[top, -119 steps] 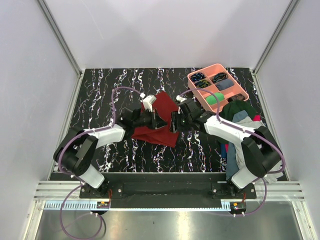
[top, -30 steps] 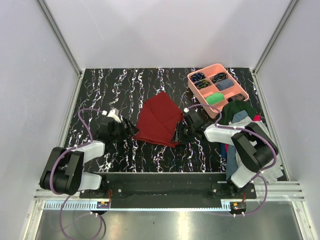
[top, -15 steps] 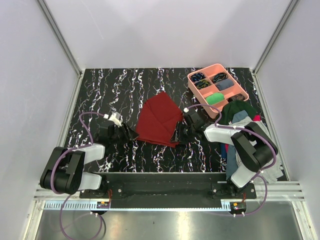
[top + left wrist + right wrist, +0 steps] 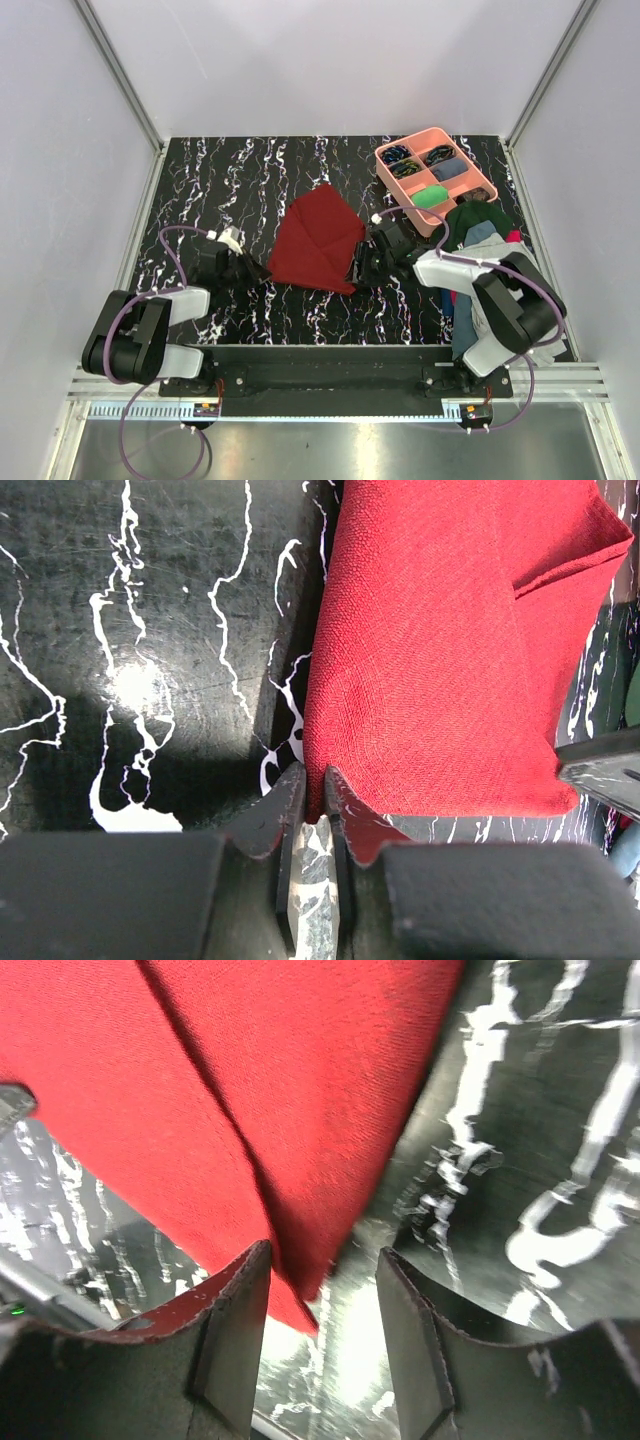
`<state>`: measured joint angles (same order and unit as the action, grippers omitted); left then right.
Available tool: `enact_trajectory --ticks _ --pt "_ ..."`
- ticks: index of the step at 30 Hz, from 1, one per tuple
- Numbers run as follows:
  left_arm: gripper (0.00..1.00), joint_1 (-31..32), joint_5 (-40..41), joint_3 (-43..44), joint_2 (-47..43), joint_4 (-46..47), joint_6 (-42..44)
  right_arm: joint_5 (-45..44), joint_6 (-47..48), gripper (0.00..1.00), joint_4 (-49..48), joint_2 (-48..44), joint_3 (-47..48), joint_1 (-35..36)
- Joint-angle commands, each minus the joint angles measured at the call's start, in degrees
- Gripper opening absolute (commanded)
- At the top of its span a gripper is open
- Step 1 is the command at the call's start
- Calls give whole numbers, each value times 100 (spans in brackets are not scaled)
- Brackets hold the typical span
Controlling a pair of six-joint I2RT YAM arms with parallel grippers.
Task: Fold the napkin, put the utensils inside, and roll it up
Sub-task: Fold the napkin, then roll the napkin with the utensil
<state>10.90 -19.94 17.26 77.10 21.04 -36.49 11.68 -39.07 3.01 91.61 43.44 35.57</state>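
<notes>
The left arm and the right arm are built from white shells and black joints. A thin purple cable is looped behind the fingers on each arm. The fingers are black, with pointed tips.

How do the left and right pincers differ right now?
Left pincer has its jaws nearly together, pinching a napkin corner; right pincer has jaws wide apart, a napkin corner lying loose between them. Left is at the napkin's left corner, right at its right. Both sit low.

Tray and clothes pile crowd right of napkin.
</notes>
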Motion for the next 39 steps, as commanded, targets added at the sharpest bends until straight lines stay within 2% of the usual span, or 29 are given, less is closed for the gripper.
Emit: enact_trajectory --ticks 1,7,9,12,13,23,28,31,39 --pt "15 -70 -106 120 103 129 54 -710 751 56 358 -705 -2 -6" --pt "22 -88 -159 146 68 120 19 -887 2041 57 464 -1233 322 160" --pt "22 -96 -150 138 77 172 19 -957 2271 58 464 -1225 524 432" --pt "13 -105 -273 120 112 295 -7 -1124 2667 58 385 -954 735 933" --pt "0 -105 -308 146 104 296 -59 -1142 2885 58 333 -848 884 1108" --pt "0 -368 -527 550 -274 -723 -569 -3064 4196 64 -581 374 1623 2708" --pt "0 -579 -1001 560 -152 -707 -903 -4179 4767 65 -1161 980 1808 3411" --pt "0 -685 -1186 533 -90 -627 -1035 -4691 4934 65 -1442 1350 1914 3544" --pt "0 -835 -1319 595 -151 -794 -1044 -4429 5014 66 -2032 1842 2027 3676"
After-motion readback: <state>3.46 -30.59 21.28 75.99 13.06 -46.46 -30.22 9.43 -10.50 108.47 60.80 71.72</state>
